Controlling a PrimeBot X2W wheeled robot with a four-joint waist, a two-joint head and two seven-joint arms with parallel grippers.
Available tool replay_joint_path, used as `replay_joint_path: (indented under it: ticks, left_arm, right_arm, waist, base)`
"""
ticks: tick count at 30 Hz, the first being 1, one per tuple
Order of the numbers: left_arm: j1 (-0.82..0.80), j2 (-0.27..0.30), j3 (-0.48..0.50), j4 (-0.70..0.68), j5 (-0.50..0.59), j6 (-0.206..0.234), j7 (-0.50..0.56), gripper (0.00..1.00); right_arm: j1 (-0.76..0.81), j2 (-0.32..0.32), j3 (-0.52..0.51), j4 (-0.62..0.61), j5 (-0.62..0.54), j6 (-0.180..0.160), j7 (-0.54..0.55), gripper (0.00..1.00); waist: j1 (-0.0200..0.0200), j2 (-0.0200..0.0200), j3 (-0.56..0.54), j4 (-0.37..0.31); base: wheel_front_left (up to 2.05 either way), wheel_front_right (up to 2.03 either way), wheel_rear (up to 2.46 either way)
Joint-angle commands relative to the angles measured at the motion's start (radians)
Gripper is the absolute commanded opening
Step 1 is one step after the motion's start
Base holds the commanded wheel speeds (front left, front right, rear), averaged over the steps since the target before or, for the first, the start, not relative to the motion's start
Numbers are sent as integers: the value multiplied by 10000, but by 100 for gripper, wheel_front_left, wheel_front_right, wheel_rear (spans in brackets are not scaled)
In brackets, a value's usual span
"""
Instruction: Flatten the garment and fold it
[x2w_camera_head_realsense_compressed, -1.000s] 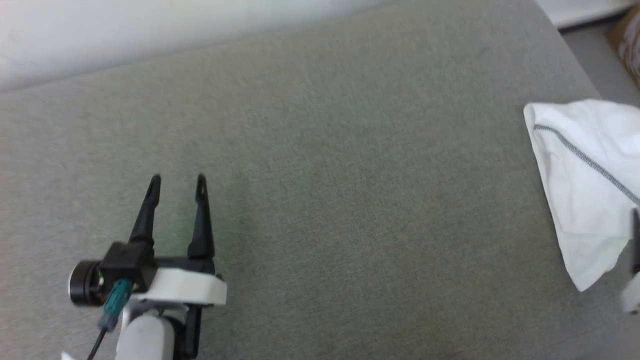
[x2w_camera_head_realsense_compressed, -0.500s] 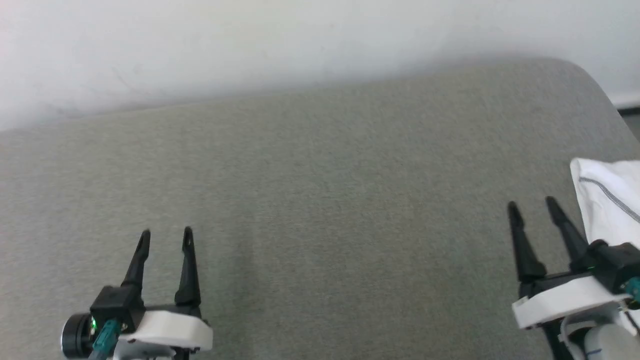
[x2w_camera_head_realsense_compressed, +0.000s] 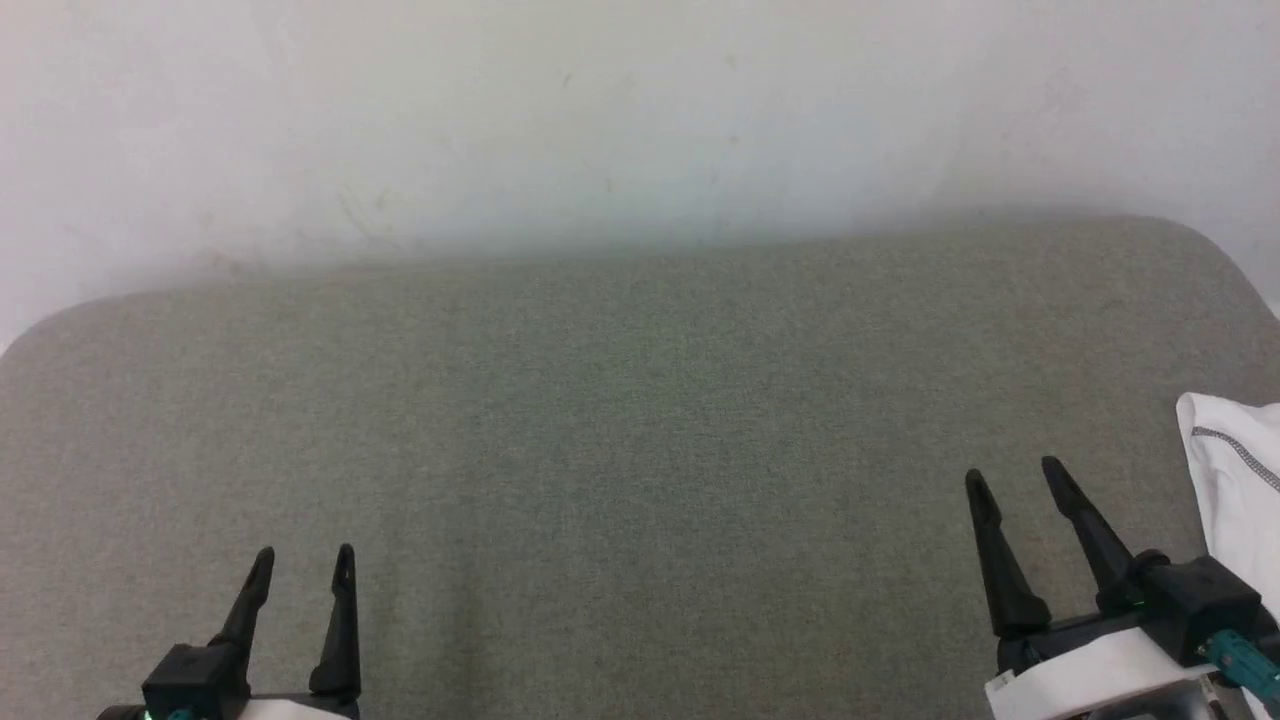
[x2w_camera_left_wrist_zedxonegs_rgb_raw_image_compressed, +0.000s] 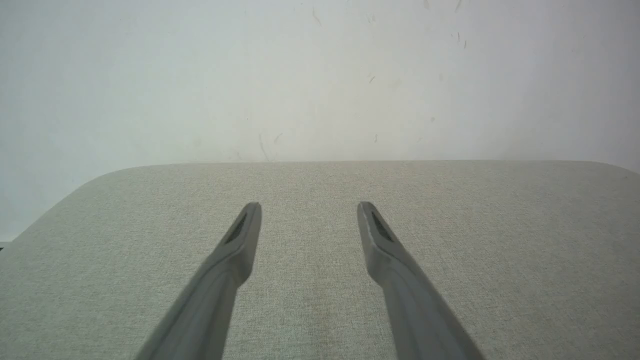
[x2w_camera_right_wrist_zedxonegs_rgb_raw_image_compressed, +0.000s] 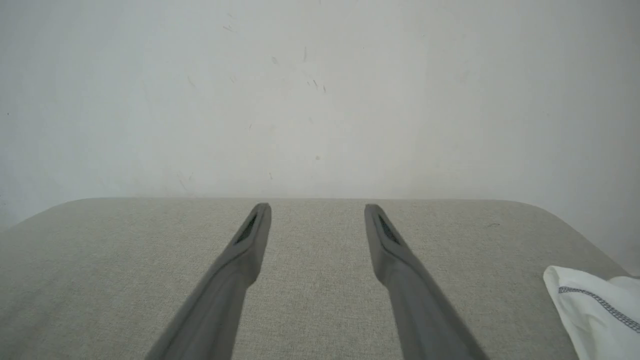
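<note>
Grey-green woven cloth covers the surface (x2w_camera_head_realsense_compressed: 640, 420), which has rounded far corners and meets a scuffed white wall (x2w_camera_head_realsense_compressed: 640, 120). The left gripper (x2w_camera_head_realsense_compressed: 305, 552) at the lower left and the right gripper (x2w_camera_head_realsense_compressed: 1013, 470) at the lower right both have their fingers spread, with nothing between them. The garment (x2w_camera_head_realsense_compressed: 1235, 490), white with a dark zigzag seam, lies at the surface's right edge, near the right gripper but apart from its fingers.
</note>
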Motion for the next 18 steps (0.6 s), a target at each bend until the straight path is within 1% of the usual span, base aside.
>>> replay_joint_path:
  ticks: [1,7,17,18]
  left_arm:
    - [198,106,69,-115,-120,-115,-47,100]
    - [466,178,181,-250,-301,-269,-47,100]
    - [442,78,186,-369,-272,-328,-47,100]
    - [391,78,162,-319,-279,-264,2,0]
  right_arm:
    - [112,94,63,-103,-96,-17,22,100]
    - [175,173,167,-169,-243,-17,110,100]
    - [166,182,101,-79,-253,-17,133,100]
    - [81,163,122,-103,-197,0,101,0]
  waist:
    - [1,0,-156,130]
    - [1,0,-195,291]
    - [1,0,-104,471]
    - [1,0,-104,471]
  base:
    - [0,0,0]
    - [0,0,0]
    - [0,0,0]
    - [0,0,0]
